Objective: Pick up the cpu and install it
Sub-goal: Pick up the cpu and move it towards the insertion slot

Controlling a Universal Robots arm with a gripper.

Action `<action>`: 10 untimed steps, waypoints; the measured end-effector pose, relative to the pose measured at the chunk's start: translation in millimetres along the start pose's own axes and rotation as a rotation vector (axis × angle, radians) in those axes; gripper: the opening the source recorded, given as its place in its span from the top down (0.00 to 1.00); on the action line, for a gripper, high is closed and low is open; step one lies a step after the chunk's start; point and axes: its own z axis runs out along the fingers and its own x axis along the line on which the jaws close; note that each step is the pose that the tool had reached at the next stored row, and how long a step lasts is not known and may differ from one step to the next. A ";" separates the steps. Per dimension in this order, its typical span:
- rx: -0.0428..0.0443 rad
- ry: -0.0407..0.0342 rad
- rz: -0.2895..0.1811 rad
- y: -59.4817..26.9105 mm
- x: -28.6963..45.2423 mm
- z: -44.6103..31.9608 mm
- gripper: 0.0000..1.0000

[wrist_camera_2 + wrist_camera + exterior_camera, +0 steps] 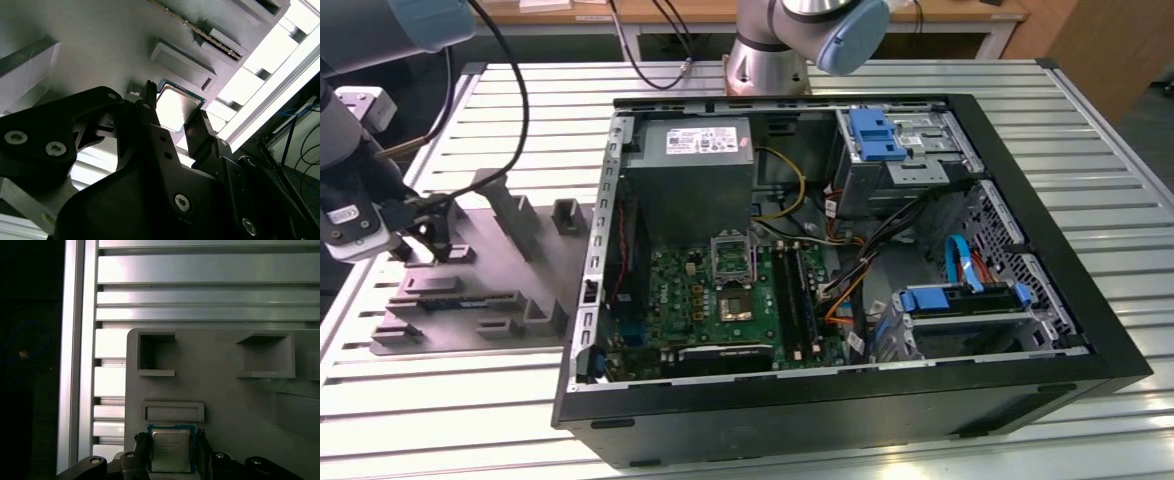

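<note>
Fingers point(141, 452) of the pincer point(171, 437) stand on two opposite sides of the cpu point(171, 452) and press against its edges, so the pincer is pinching the cpu. In both wrist views the chip shows its silvery top with a thin green rim, and it sits between the two black fingers. In the second wrist view the cpu point(177, 107) is also between the fingers of the pincer point(175, 102), with its flat top turned toward the camera. Under and around the chip there is the grey holder point(225, 400), and the cpu is near one edge of this holder, just beside a shallow rectangular recess point(173, 411). I cannot tell if the chip rests on the holder or is a little above it. In the exterior view the pincer point(427, 248) is low over the grey holder point(480, 270), which lies on the slatted metal tabletop point(454, 420) near the edge at the exterior view's left. The arm point(347, 150) reaches down to it from that side. The open computer case point(854, 400) lies on the middle of the tabletop, well apart from the pincer, with the green motherboard point(707, 300) inside it.
</note>
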 end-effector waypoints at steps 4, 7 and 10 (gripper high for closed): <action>-0.0001 0.0000 0.000 0.1 0.0 -1.0 0.53; 0.0000 0.0000 0.000 0.1 0.1 -1.4 0.53; 0.0000 0.0001 0.000 0.1 0.1 -1.9 0.53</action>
